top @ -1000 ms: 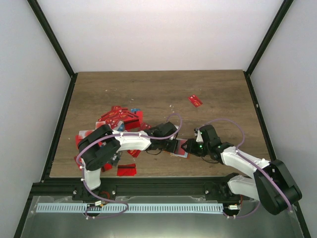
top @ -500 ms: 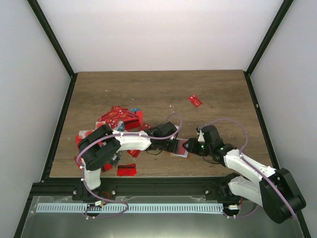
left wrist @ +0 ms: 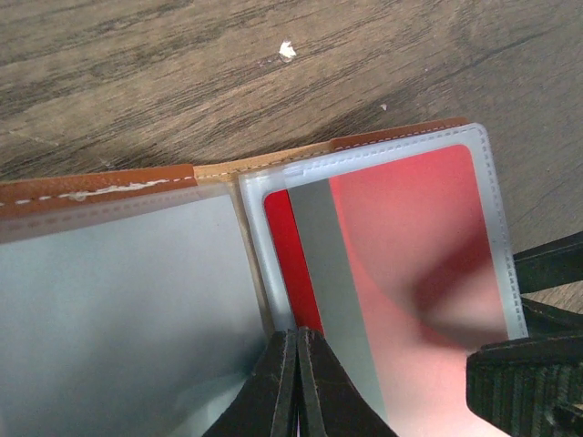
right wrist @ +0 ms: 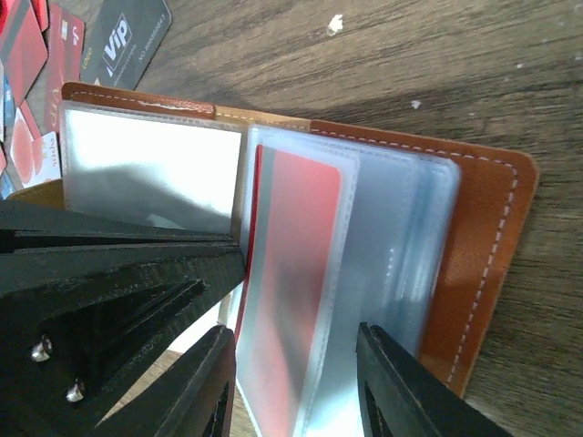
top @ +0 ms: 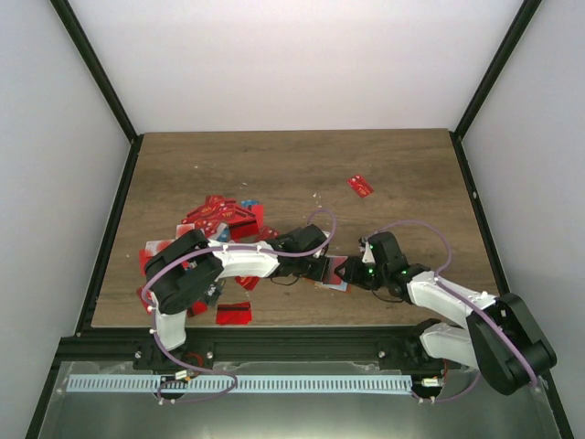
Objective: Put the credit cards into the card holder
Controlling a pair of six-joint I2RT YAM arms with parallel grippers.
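Left jaws: clenched tip to tip at the spine fold of the card holder (left wrist: 100, 182), at 6 o'clock in the left wrist view. They read as pinching a thin leaf there, but the pinched edge is hidden under the tips. Likely purpose: pin the holder open and flat so it can't slide.

Right jaws: released and spread, one finger on each side of the front clear sleeve (right wrist: 351, 237). Whether they touch it, cannot tell. They come in from 3 o'clock, opposite the left arm (top: 242, 261), probably to guide or seat what goes into the sleeve.

A red card (left wrist: 401, 246) sits inside that sleeve, with a grey stripe running lengthways. Its near end is behind the jaws, so full seating isn't confirmed.

Materials:
- Cover is orange-brown and leather-look, with pale stitching and rounded corners.
- Inner leaves are clear soft plastic with stitched borders, glary, several stacked on the right half. I'd expect them to buckle if pushed edge-on.
- Cards are thin, glossy and look rigid.

Further out:
- The holder lies at 6 o'clock on the wood-grain surface (top: 274, 165), between the two arms.
- The heap of credit cards (top: 219, 218) sits at 9–10 o'clock of the holder, mostly red and overlapping.
- A black card (right wrist: 132, 36) lettered VIP is at 11 o'clock in the right wrist view.
- One stray card (top: 360, 186), red, lies at 1 o'clock, well apart.

The heap is large, so I judge the task to be at an early stage.
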